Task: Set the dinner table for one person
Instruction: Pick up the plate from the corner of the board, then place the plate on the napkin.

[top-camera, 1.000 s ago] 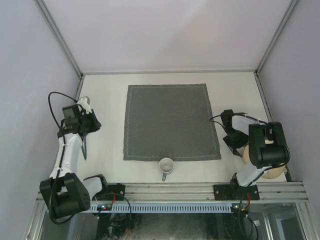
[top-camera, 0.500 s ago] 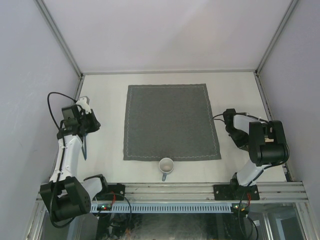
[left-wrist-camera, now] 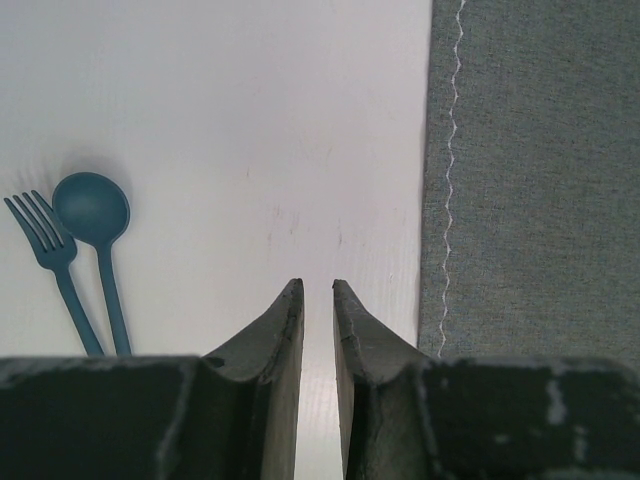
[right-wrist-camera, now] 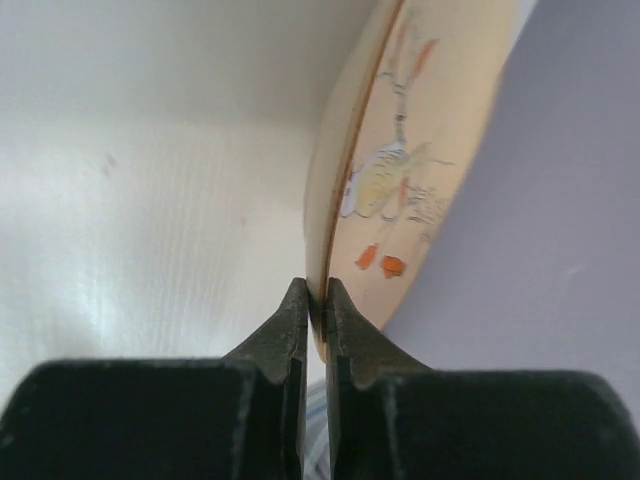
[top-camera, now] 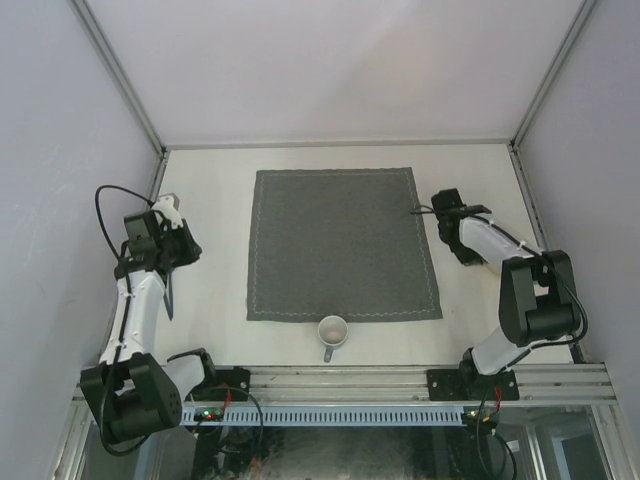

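— Right gripper [right-wrist-camera: 317,292]?
— Clamped on the rim of the painted plate [right-wrist-camera: 430,150], which stands on edge, upper right.
— Left gripper [left-wrist-camera: 318,287]?
— Narrow gap, empty, above the dinner table [left-wrist-camera: 250,120]; cloth [left-wrist-camera: 530,180] at right.

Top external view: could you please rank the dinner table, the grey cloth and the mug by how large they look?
1. dinner table
2. grey cloth
3. mug
All sit at table level, so nearness to the camera hardly skews the order.
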Robot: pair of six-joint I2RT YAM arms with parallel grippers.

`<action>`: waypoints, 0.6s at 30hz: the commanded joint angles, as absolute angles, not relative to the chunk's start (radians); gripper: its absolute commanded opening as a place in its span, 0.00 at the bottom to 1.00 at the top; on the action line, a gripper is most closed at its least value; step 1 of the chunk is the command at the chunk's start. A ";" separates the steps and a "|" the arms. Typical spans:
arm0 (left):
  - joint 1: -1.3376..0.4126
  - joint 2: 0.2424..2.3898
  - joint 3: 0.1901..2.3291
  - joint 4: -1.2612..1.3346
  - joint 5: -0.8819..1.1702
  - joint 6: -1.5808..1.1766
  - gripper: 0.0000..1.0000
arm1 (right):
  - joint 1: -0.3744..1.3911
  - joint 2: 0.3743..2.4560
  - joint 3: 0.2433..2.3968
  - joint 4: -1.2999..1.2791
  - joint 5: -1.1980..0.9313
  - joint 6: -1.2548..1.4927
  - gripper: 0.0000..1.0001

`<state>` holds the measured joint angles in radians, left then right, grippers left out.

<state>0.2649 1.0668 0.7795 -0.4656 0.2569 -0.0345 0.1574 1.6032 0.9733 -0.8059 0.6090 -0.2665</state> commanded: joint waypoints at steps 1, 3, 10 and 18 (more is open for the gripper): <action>0.272 1.026 0.747 -0.417 0.258 -0.040 0.22 | 0.224 1.512 1.133 -0.701 0.697 -0.329 0.00; 0.271 1.016 0.738 -0.412 0.254 -0.041 0.22 | 0.250 1.510 1.181 -0.673 0.740 -0.354 0.00; 0.272 1.012 0.734 -0.409 0.255 -0.050 0.22 | 0.313 1.519 1.259 -0.619 0.831 -0.412 0.00; 0.271 0.997 0.734 -0.408 0.246 -0.015 0.21 | 0.371 1.577 1.466 -0.737 0.600 -0.311 0.00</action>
<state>0.2649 1.0306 0.7464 -0.4423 0.2466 -0.0372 0.3241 1.5726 1.2816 -0.7391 0.6373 -0.3546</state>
